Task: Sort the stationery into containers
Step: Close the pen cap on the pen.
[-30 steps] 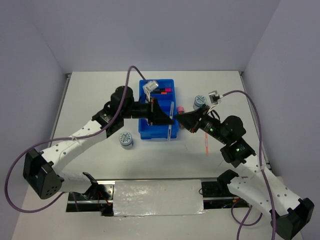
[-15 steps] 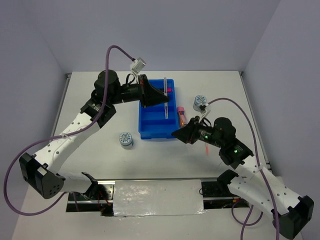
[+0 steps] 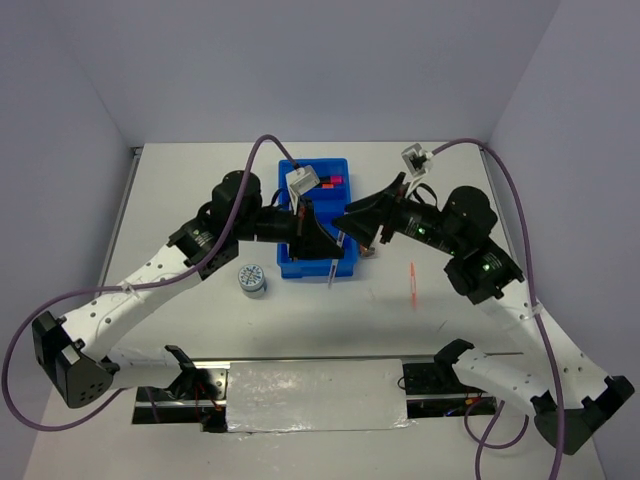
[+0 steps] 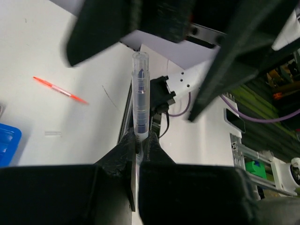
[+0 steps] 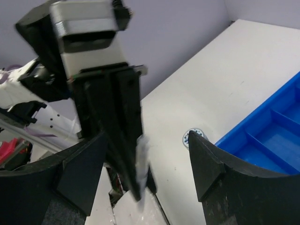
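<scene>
The left fingers [image 4: 121, 157] are clamped on the middle of a thin grey pen [image 4: 139, 98], its dark core showing through the barrel. In the top view the pen hangs over the near wall of the blue tray [image 3: 300, 268], at about 5 o'clock of it. The right fingers [image 5: 82, 171] stand wide apart, gripping nothing, at the tray's 3 o'clock side and facing the pen. An orange pen [image 3: 412, 285] lies on the worktop [image 3: 200, 180] at 4 o'clock, and a tape roll [image 3: 252, 279] at 7 o'clock; its printed top is too small to read.

Grey pen [image 4: 140, 93] between tight jaws
</scene>
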